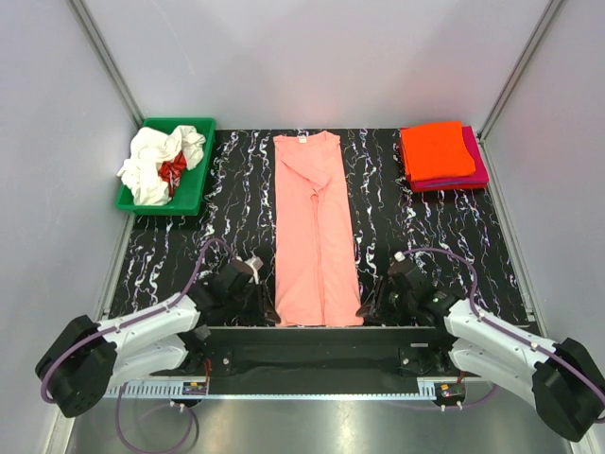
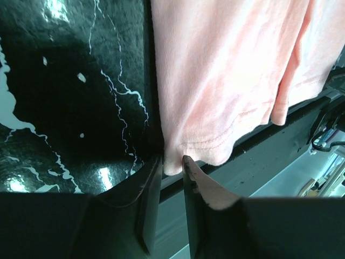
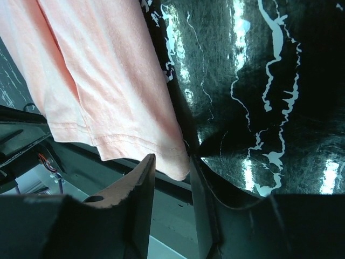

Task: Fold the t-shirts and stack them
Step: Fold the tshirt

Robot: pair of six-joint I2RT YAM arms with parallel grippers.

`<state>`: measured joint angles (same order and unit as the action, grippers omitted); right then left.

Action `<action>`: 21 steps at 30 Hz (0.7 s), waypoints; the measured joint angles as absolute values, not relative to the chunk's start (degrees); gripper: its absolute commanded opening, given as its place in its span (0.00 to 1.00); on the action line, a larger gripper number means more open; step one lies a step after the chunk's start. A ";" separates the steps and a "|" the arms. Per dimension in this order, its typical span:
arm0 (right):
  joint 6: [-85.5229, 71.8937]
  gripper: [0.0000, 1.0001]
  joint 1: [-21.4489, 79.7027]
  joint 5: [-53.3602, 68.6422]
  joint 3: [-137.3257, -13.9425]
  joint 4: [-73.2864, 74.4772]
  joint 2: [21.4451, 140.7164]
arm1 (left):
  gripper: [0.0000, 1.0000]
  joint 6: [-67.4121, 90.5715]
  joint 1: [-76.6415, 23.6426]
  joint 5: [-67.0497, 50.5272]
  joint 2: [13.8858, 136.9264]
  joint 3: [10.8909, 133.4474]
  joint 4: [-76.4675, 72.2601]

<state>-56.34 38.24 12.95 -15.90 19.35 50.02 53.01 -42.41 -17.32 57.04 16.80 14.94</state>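
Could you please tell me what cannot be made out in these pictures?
- Top view: the white and red t-shirts lie crumpled in the green bin; their number is unclear.
- Top view: the orange t-shirt covers most of the magenta t-shirt.
- Wrist views: frame edges crop the salmon-pink t-shirt.

A robot lab cell: plain white walls (image 1: 312,57) and metal frame posts (image 1: 106,59) box in a black marbled bench (image 1: 236,208), with the left arm (image 1: 142,331) and right arm (image 1: 492,340) bolted at its 6 o'clock edge.
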 measured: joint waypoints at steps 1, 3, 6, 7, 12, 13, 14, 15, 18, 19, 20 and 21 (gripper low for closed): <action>-56.45 0.39 38.26 12.95 -15.77 19.38 49.76 | 0.29 53.12 -42.44 -17.43 56.71 16.64 14.96; -56.64 0.38 38.33 12.95 -15.68 19.40 49.74 | 0.29 53.43 -42.74 -17.61 56.16 16.29 14.98; -56.84 0.39 38.65 12.95 -15.68 19.38 49.84 | 0.29 53.74 -43.35 -17.69 55.94 16.25 15.03; -56.86 0.39 38.76 12.95 -15.68 19.38 49.89 | 0.28 53.82 -43.55 -17.69 55.94 16.25 15.03; -57.04 0.12 39.27 12.97 -15.68 19.33 50.43 | 0.00 54.28 -44.62 -17.65 56.03 16.25 14.94; -57.01 0.06 39.31 13.02 -15.68 19.38 50.46 | 0.00 54.30 -44.73 -17.63 56.03 16.25 14.94; -57.17 0.00 39.38 13.06 -15.68 19.38 50.41 | 0.00 54.46 -44.97 -17.56 56.03 16.25 14.94; -57.25 0.00 39.44 13.08 -15.73 19.44 50.37 | 0.00 54.54 -45.21 -17.58 55.96 16.25 14.92; -57.45 0.00 39.83 12.71 -16.62 21.71 49.06 | 0.00 55.16 -46.37 -17.47 55.16 16.25 15.14; -57.43 0.00 40.10 12.45 -17.37 23.38 48.03 | 0.00 55.37 -46.87 -17.34 54.46 16.27 15.35; -57.36 0.00 40.34 11.75 -18.26 25.02 46.83 | 0.00 55.68 -47.57 -16.84 53.56 16.38 15.84; -57.23 0.00 40.51 11.25 -19.18 26.37 45.58 | 0.00 55.88 -48.21 -16.49 52.84 16.51 16.14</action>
